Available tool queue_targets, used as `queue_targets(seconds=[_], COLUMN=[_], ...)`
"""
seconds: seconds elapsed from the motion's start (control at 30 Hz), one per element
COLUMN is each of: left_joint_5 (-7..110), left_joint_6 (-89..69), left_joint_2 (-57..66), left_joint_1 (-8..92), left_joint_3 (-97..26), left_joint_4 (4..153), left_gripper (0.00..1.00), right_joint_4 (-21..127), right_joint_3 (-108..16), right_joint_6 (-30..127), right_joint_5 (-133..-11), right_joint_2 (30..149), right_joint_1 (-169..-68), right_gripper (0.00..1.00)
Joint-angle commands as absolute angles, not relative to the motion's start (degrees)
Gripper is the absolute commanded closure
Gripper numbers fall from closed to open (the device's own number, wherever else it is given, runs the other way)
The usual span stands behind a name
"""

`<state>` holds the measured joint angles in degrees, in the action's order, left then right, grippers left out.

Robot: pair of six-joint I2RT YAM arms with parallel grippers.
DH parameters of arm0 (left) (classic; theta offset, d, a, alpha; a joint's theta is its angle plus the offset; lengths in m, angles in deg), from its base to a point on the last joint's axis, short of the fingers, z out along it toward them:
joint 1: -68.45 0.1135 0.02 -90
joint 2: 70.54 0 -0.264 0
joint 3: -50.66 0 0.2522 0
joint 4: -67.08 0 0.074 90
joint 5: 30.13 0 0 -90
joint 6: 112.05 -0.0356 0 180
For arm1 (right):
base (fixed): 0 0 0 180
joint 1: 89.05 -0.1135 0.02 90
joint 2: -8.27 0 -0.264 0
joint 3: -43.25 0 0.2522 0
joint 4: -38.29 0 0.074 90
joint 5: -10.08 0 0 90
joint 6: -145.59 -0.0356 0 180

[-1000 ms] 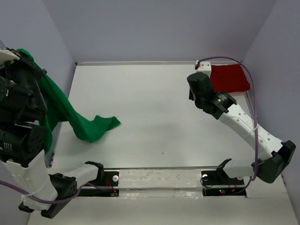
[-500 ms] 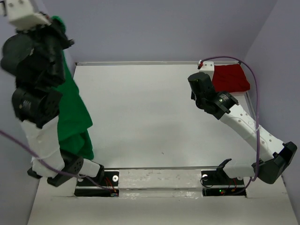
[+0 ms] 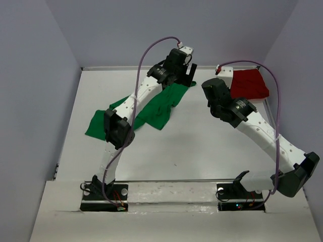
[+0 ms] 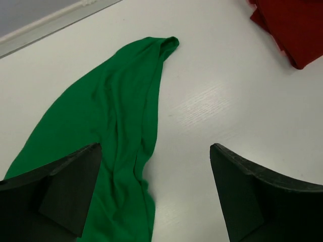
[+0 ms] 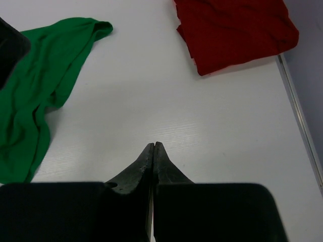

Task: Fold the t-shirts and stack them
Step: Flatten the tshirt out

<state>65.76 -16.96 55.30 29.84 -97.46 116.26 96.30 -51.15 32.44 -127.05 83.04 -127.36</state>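
The green t-shirt (image 3: 151,108) lies stretched out and rumpled on the white table, from the left middle to the far centre. My left gripper (image 3: 187,79) hovers over its far end, open wide with nothing between the fingers (image 4: 65,194). In the left wrist view the green t-shirt (image 4: 111,131) runs under the left finger of that gripper (image 4: 156,147). The dark red t-shirt (image 3: 247,83) sits folded at the far right corner. My right gripper (image 3: 211,85) is just left of it, shut and empty (image 5: 153,145), above bare table, with the red t-shirt (image 5: 234,27) ahead to its right.
The left arm (image 3: 128,108) reaches diagonally across the green cloth. A purple cable (image 3: 151,50) loops above it, another over the right arm (image 3: 272,91). The table's back rail (image 3: 126,67) and right edge (image 5: 298,111) meet purple walls.
The left arm swung from high at the left wall, carrying the green t-shirt, to the far centre. It laid the shirt on the table and opened. The right arm stayed put.
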Motion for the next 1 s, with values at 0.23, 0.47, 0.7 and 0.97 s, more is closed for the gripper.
queue_targets(seconds=[0.23,0.47,0.7,0.97], left_joint_5=[86.5,94.2,91.6,90.0], left_joint_6=[-15.8,-9.1,-3.0,-2.6], left_joint_2=[25.0,19.4,13.5,10.0], left_joint_1=[31.4,34.3,39.3,41.4], left_joint_3=[-95.2,-76.3,-57.2,-50.5], left_joint_4=[116.3,119.5,115.3,112.0], left_gripper=[0.01,0.01,0.01,0.01], right_joint_4=[94.9,90.5,90.1,90.8], right_joint_3=[-54.1,-47.7,-49.3,-59.4], right_joint_6=[33.3,40.3,40.3,40.8], right_joint_5=[-118.8,-94.7,-76.1,-73.6], right_joint_2=[87.0,88.4,100.3,114.2], right_joint_1=[-128.1,-128.1,-128.9,-134.2], right_gripper=[1.0,0.26,0.29,0.51])
